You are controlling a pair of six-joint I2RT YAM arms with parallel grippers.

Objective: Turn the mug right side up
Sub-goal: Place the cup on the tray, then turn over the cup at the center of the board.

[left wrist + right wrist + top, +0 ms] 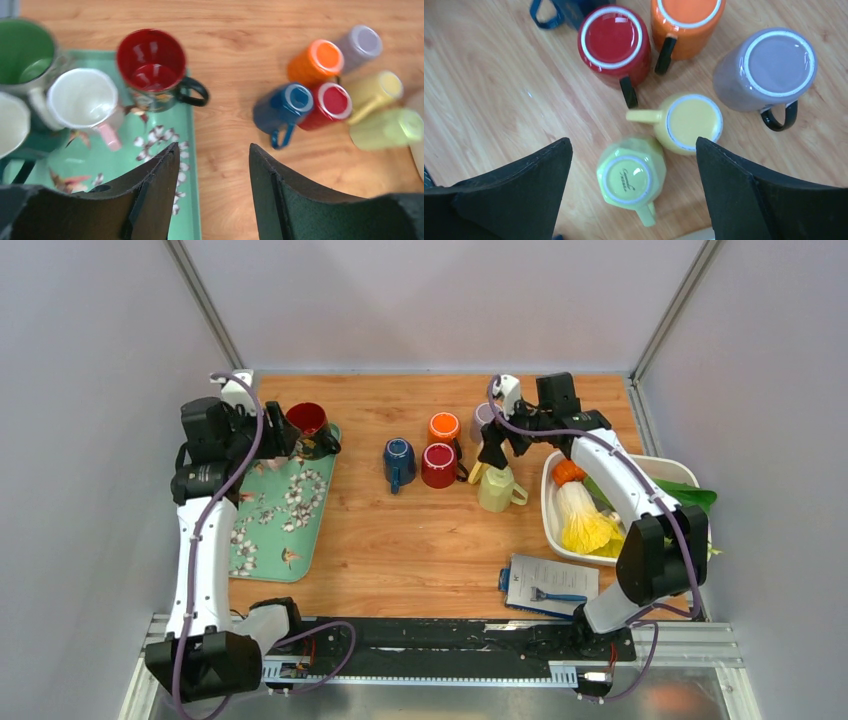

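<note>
Top external view: wooden table (pixel 400 560) with two arms; a group of mugs at frame centre.
Left gripper (pixel 212 150): jaws moderately apart, nothing between them; hovers over the right edge of the tray, upper left of the top view.
Right gripper (pixel 633 142): jaws spread wide, holding nothing; hangs above the light green and yellow mugs.
Light green mug (pixel 630 172): bottom up on the table, maker's mark showing, handle toward the lower edge of the right wrist view.
Yellow mug (pixel 691 122): bottom up, just beside the light green one, handle pointing left.
Red mug (pixel 613 42), orange mug (pixel 686 20), purple mug (pixel 774 67), blue mug (pixel 282 107): all bottom up, clustered close together.
Tray (pixel 185 120): teal, flower-patterned, at frame left.
Dark mug with red inside (pixel 152 67): upright at the tray's far right corner.
White mug (pixel 82 97), green mug (pixel 25 50): upright on the tray.
White basin (pixel 548 502): right side, holding vegetables.
Booklet (pixel 550 580): lower right.
</note>
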